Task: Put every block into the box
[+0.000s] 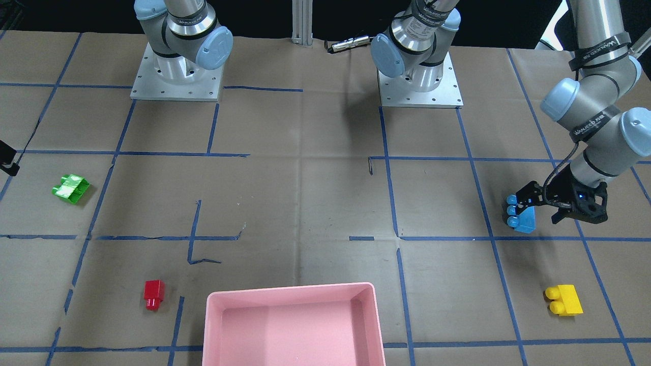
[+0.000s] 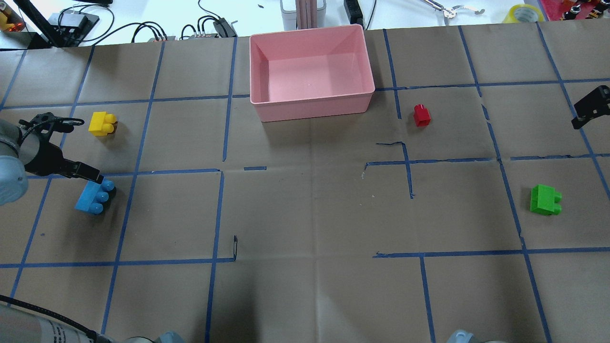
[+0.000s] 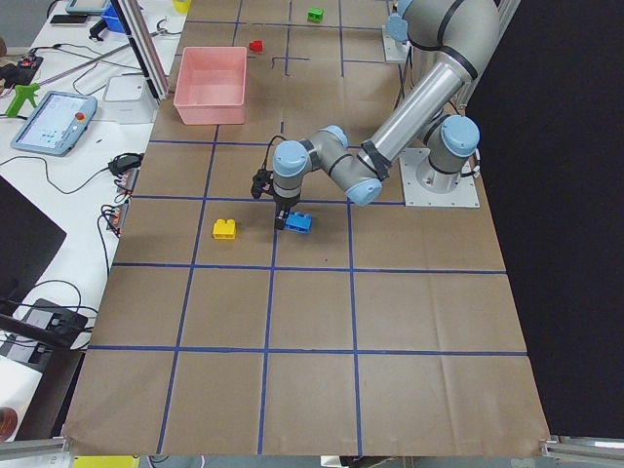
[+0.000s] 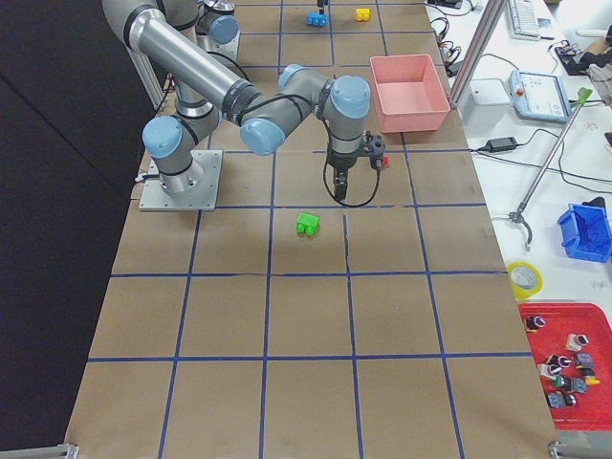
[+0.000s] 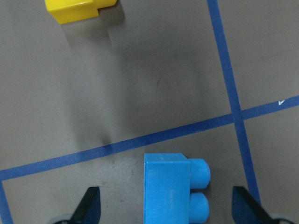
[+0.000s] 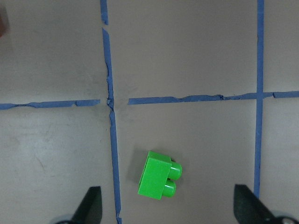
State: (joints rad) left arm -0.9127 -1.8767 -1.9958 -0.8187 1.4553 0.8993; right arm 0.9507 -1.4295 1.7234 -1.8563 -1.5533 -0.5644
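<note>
- Left fingers (image 5: 88, 210) wide open, empty, poised over the blue brick (image 5: 166, 186) on the tabletop (image 5: 140, 93): first pickup
- Next: descend, close, carry to the box (image 2: 312, 102), at its 2 o'clock overhead
- Right fingers (image 6: 91, 207) open, empty

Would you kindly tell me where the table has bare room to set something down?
The widest bare patch is the middle of the table, between the pink box, the blue brick and the green brick. The box's inside is also empty. Crowded: around the left claw, astride the blue brick near the yellow brick.
</note>
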